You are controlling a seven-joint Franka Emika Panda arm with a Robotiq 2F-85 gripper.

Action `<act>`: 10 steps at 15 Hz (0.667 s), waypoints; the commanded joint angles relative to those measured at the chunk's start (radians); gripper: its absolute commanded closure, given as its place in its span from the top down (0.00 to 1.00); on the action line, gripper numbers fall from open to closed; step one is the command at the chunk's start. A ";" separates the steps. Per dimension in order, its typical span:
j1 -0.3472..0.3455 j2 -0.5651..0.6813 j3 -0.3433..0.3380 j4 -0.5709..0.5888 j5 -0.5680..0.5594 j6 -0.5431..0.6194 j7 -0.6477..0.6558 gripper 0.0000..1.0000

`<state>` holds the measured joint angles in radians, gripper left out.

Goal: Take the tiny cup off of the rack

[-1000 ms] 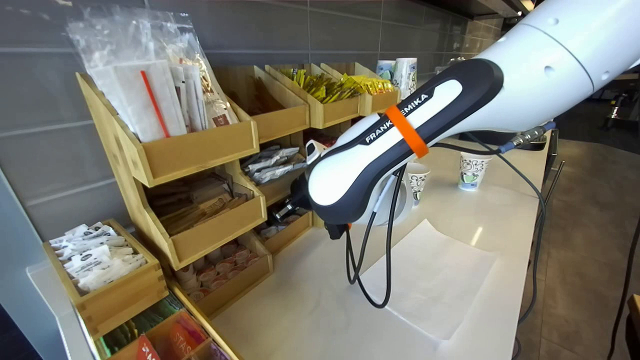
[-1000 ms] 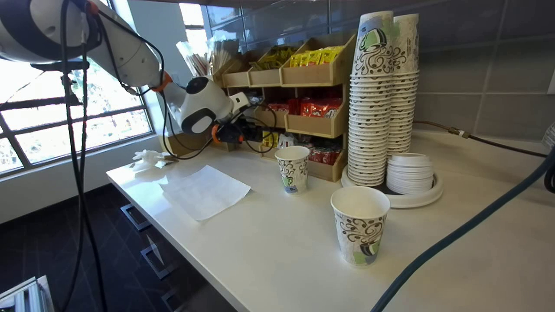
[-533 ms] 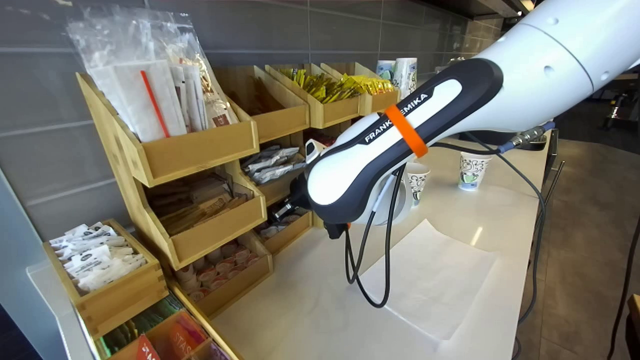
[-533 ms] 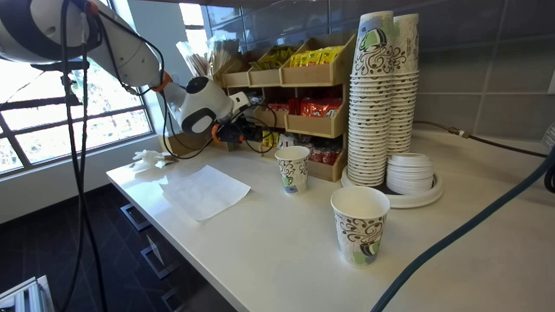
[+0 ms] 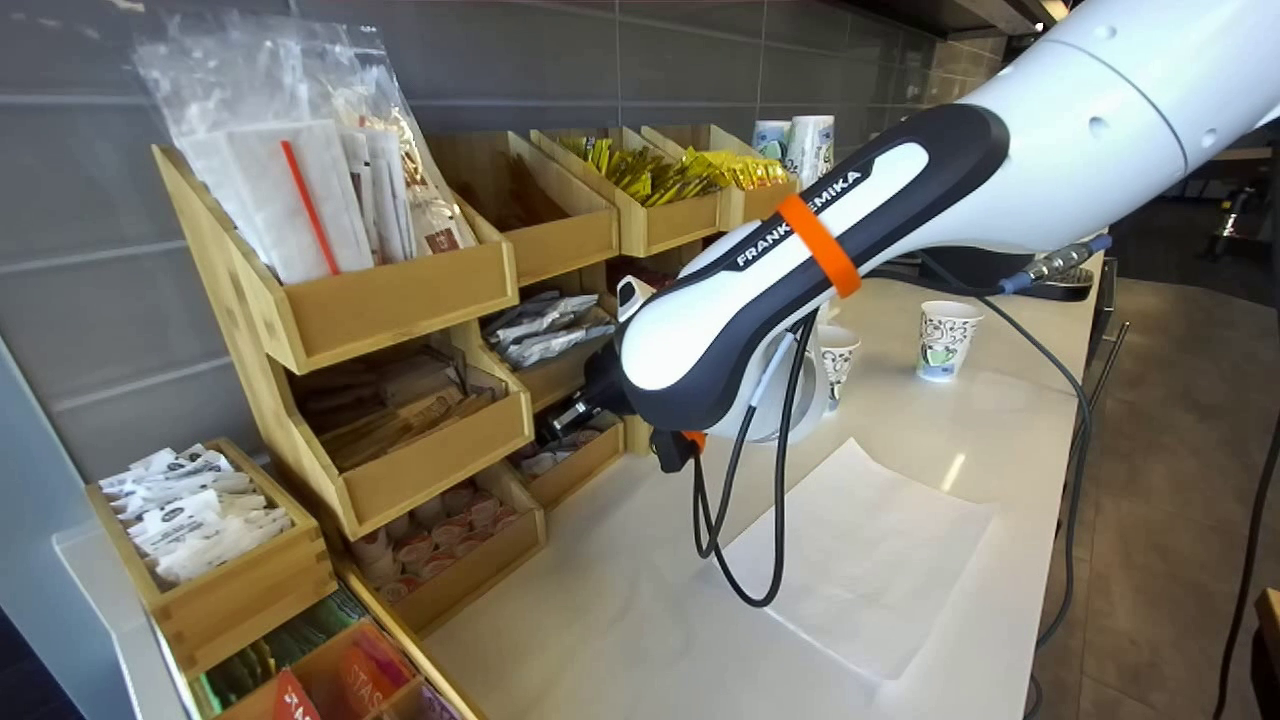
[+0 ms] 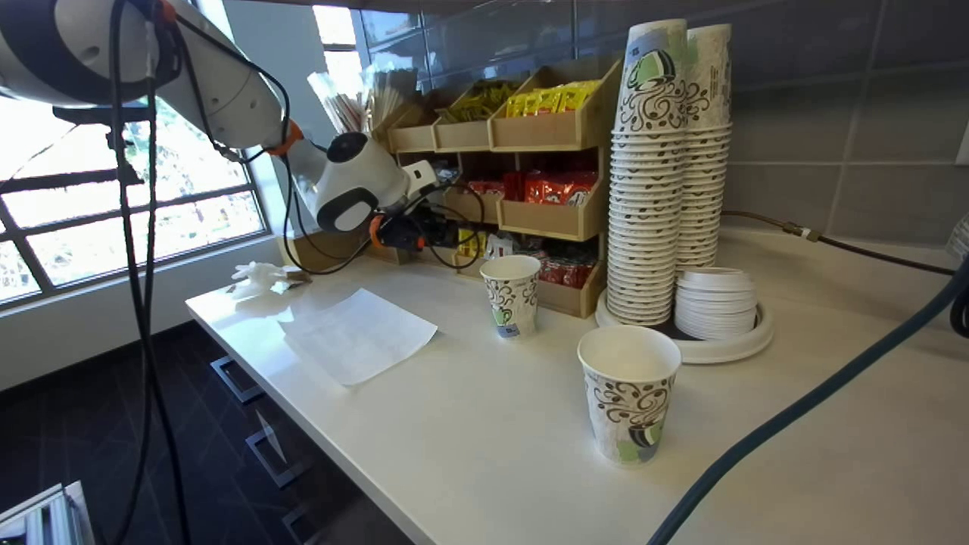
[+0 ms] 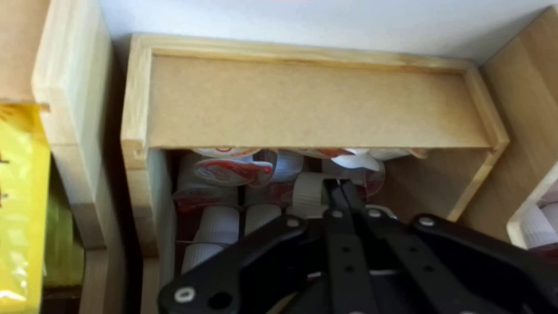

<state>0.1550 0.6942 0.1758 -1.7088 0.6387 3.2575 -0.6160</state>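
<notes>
The gripper [image 7: 340,182], fingertips together with nothing I could see between them, pointed toward a bin [image 7: 314,102] of the rack [image 5: 440,462] where tiny cups [image 7: 226,171] lay jumbled, some red-topped.

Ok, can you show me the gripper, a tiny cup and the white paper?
Gripper [image 7: 339,182]: wrist view, between its fingertips.
Tiny cup [image 7: 229,172]: wrist view, its lid.
White paper [image 6: 359,334]: an exterior view, sheet's middle.

Tiny cups [image 7: 307,190] partly hidden behind hand [image 7: 339,182].
</notes>
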 commanded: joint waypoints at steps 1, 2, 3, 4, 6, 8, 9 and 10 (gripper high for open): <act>-0.044 -0.066 0.036 -0.065 0.013 0.000 -0.007 0.00; -0.050 -0.077 0.038 -0.078 0.012 -0.002 -0.008 0.00; -0.060 -0.090 0.049 -0.092 0.013 -0.001 -0.009 0.00; -0.070 -0.103 0.057 -0.106 0.012 -0.002 -0.010 0.00; -0.083 -0.138 0.067 -0.147 0.010 -0.015 -0.013 0.00; -0.092 -0.171 0.071 -0.184 0.010 -0.030 -0.011 0.00; -0.104 -0.187 0.083 -0.199 0.010 -0.041 -0.012 0.00; -0.116 -0.204 0.093 -0.217 0.012 -0.055 -0.012 0.00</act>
<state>0.0790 0.5732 0.2336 -1.8409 0.6387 3.2464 -0.6161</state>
